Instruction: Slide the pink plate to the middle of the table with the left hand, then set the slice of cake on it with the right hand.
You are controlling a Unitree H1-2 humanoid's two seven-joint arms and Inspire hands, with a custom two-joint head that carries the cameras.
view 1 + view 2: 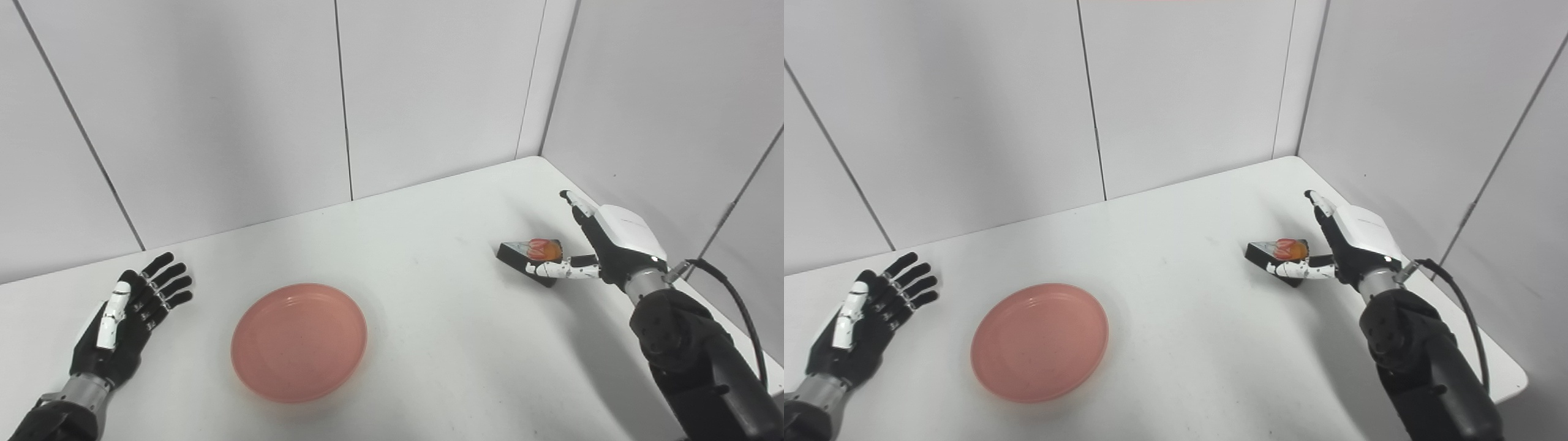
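The pink plate (299, 341) lies flat on the white table (429, 343), left of the middle. My left hand (131, 312) is open, palm up, left of the plate and apart from it. The slice of cake (533, 256), dark with a red and orange top, lies on the table at the right. My right hand (603, 245) is open right beside the cake on its right side. Its thumb (554, 269) reaches along the cake's near side and the fingers (576, 205) are stretched out behind it. I cannot tell whether the thumb touches the cake.
White wall panels stand close behind the table and along its right side. The table's right edge (1513, 367) runs just beside my right arm. A black cable (744, 318) hangs off the right wrist.
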